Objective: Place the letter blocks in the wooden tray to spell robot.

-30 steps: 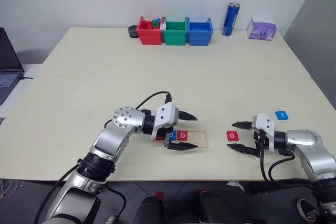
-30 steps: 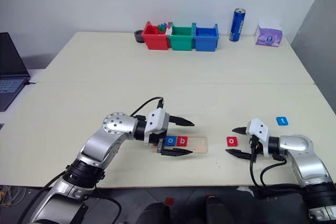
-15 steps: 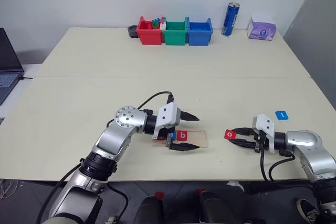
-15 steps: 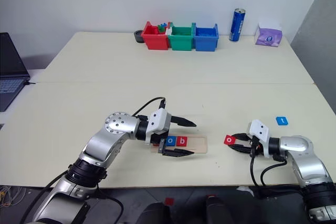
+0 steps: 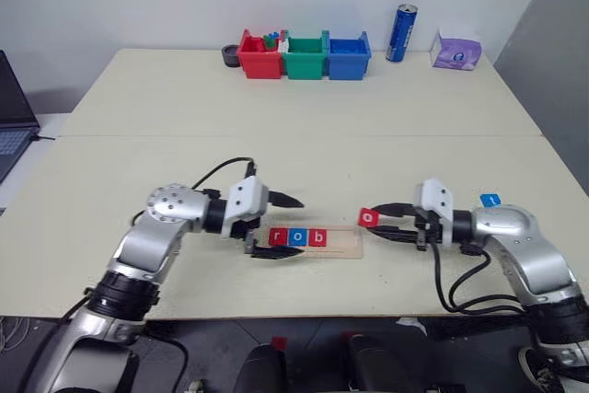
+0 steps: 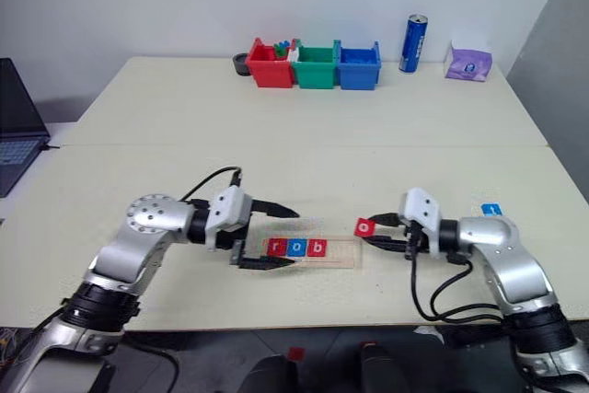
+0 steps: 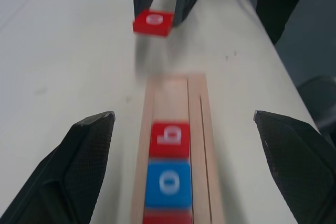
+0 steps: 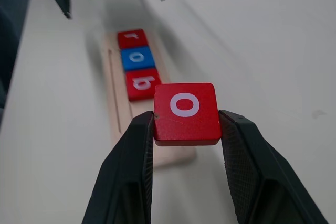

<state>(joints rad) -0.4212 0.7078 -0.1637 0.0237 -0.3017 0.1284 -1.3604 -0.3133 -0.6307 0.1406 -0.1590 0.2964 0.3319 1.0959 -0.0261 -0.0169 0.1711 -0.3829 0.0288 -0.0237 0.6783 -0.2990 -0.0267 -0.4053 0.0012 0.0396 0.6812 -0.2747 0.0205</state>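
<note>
Our right gripper [image 8: 186,129] is clamped on the red o block [image 8: 186,113], pinching its two side edges and carrying it clear of the table. Just ahead of the fingertips lies the wooden tray [image 8: 118,124], its near end bare; beyond that gap sit b [image 8: 143,83], blue o [image 8: 137,57] and r [image 8: 132,38]. We should keep the tile level, line it up with the groove, and lower it snug against b. Past the tray's far end, our left gripper [image 5: 271,226] hangs spread apart, holding nothing. The blue t block [image 5: 490,200] waits behind our right wrist.
</note>
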